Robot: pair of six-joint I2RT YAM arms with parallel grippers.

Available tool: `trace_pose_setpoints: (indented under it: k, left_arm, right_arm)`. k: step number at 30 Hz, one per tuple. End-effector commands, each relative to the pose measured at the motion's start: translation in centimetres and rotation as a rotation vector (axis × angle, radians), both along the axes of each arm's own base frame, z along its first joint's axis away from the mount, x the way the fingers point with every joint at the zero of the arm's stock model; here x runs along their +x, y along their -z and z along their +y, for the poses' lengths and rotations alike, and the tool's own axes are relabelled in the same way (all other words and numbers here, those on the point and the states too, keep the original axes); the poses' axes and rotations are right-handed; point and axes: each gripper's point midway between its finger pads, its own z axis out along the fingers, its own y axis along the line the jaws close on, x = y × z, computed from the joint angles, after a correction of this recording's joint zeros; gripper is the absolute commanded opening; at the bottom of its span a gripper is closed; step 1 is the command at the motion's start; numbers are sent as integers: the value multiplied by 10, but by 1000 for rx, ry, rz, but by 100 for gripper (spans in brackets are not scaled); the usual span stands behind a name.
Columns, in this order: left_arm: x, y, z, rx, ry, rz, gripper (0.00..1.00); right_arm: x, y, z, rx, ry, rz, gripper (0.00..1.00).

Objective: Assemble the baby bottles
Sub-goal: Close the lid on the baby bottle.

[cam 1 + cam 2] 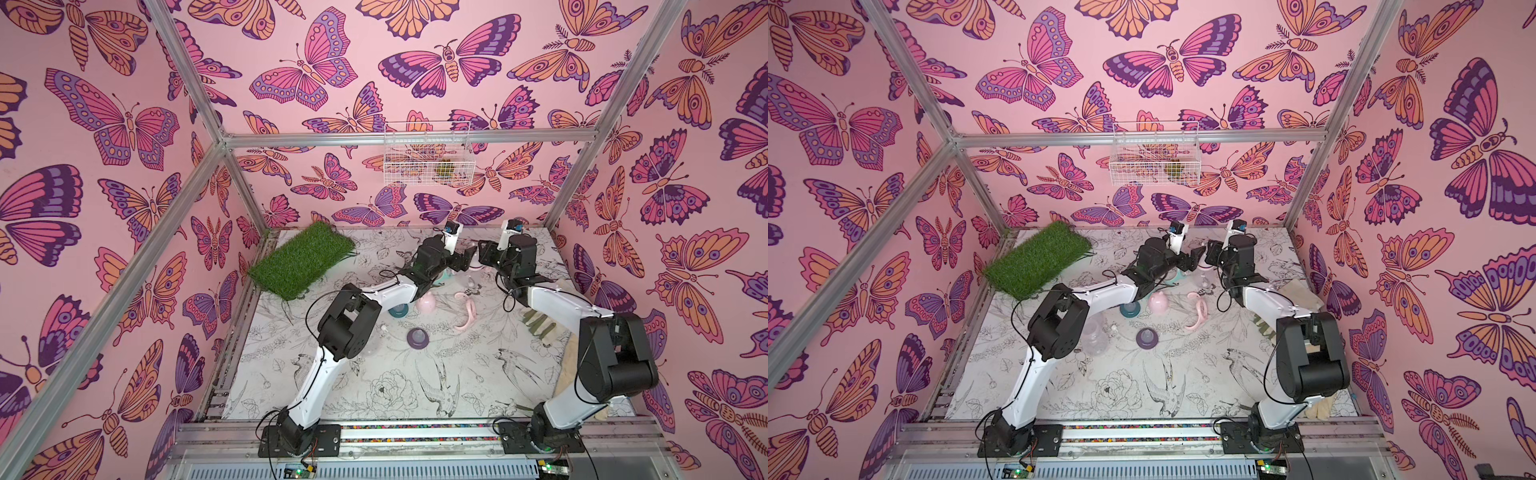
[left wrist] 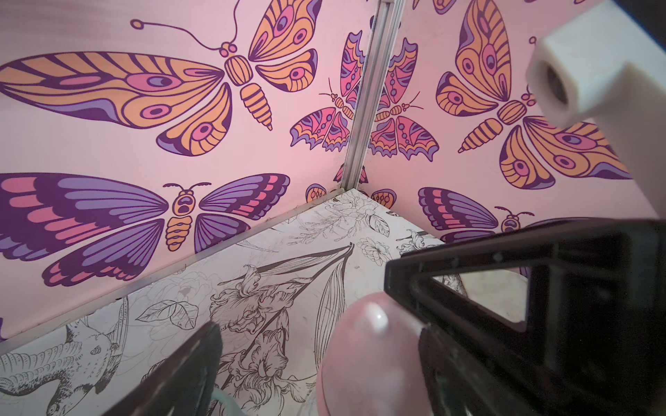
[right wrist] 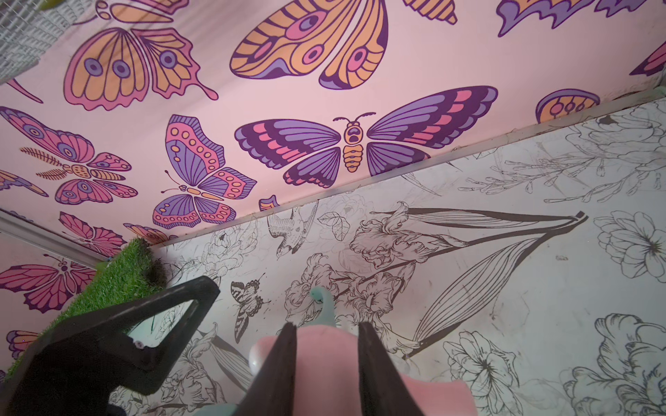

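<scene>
Right fingers (image 3: 284, 360) pinch a pink cap (image 3: 324, 345) from its two sides, at the lower middle of the right wrist view. A teal handle (image 3: 326, 302) curls out just past the far edge of this cap. Of the left fingers (image 2: 180, 374) only one shows clearly, at the lower left of the left wrist view, and it is apart from the cap. I cannot separate the second one from the black parts at the lower right, so I cannot tell if they are spread or closed on something. In both top views the two pairs of fingers meet tip to tip over the upper part of the tabletop (image 1: 374, 374), right of its middle.

Lower in a top view, other bottle parts lie loose. There is a second pink cap (image 1: 428, 303), with a pink ring with two handles (image 1: 467, 311) to its right and a teal collar (image 1: 397, 309) to its left. A purple collar (image 1: 417, 337) lies below them. A clear bottle (image 1: 1096, 332) lies just beside the left arm. A grass mat (image 1: 303, 259) sits at the upper left of the tabletop, and a wire basket (image 1: 428, 153) hangs on the back wall. Whether there is any print on the white camera holder (image 1: 510, 237) in the left wrist view, I cannot tell.
</scene>
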Motion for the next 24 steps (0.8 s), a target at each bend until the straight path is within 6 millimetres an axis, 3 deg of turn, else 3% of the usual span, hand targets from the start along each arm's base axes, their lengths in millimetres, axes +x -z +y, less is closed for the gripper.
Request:
trace_pose_setpoints:
  k: [1,24]
  left_arm:
    - [-8,25,-5,38,29,36,87]
    - [-15,44,-4,85,53,72,86]
  right_arm:
    - [-48,112,4,-60,-27,371,30]
    - [-76,160,2,-43,12,537,25]
